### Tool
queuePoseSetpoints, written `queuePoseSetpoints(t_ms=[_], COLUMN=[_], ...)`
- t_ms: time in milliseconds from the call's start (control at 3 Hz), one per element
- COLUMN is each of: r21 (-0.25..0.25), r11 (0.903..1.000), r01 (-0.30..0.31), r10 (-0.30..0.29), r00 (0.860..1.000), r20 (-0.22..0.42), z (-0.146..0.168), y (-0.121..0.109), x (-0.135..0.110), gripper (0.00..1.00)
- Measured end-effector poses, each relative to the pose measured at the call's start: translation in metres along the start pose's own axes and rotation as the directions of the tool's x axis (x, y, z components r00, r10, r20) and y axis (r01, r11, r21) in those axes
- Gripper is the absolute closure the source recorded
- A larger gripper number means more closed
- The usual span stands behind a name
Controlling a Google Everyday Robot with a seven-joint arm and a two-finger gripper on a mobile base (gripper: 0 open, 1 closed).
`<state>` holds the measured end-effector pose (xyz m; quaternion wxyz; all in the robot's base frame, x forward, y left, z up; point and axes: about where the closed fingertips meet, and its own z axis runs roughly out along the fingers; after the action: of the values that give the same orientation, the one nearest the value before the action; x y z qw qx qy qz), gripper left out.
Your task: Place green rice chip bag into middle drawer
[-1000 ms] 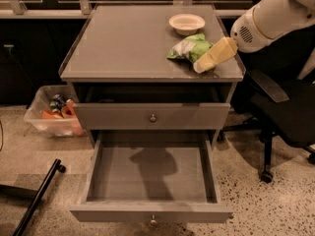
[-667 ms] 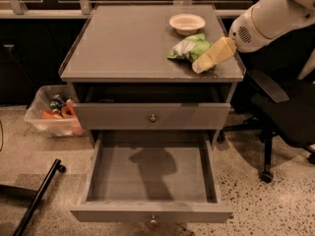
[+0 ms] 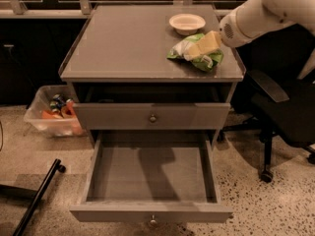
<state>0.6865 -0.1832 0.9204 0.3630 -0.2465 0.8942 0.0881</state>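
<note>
The green rice chip bag (image 3: 210, 61) lies crumpled on the cabinet top near its right front corner, lime green with white patches. My gripper (image 3: 201, 47), cream-coloured on a white arm coming in from the upper right, hovers over the bag and covers its middle. The middle drawer (image 3: 152, 176) is pulled wide open below, showing a bare grey floor, low side walls and a small round knob (image 3: 153, 221) on its front.
A cream bowl (image 3: 187, 22) stands on the top just behind the bag. A closed grey drawer front with a knob (image 3: 153, 117) sits above the open drawer. A plastic bin (image 3: 53, 116) stands at the left, an office chair (image 3: 283, 117) at the right, a black bar (image 3: 37, 200) on the floor.
My gripper has shifted slightly left and further over the bag. The bag, bowl and open drawer are where they were.
</note>
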Motion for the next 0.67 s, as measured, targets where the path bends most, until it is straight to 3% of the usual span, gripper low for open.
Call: queuePoseSetpoints(t_ms=[333,667], r21=[-0.002,-0.021], r11=[0.9974,0.9934], r01=[-0.071,-0.112], r10=[0.071,0.111], r00=[0.997,0.993], r20=[0.001,-0.041], z=[0.039,0.075], y=[-0.013,-0.016], x=[-0.013,-0.014], gripper=[0.00,0.00])
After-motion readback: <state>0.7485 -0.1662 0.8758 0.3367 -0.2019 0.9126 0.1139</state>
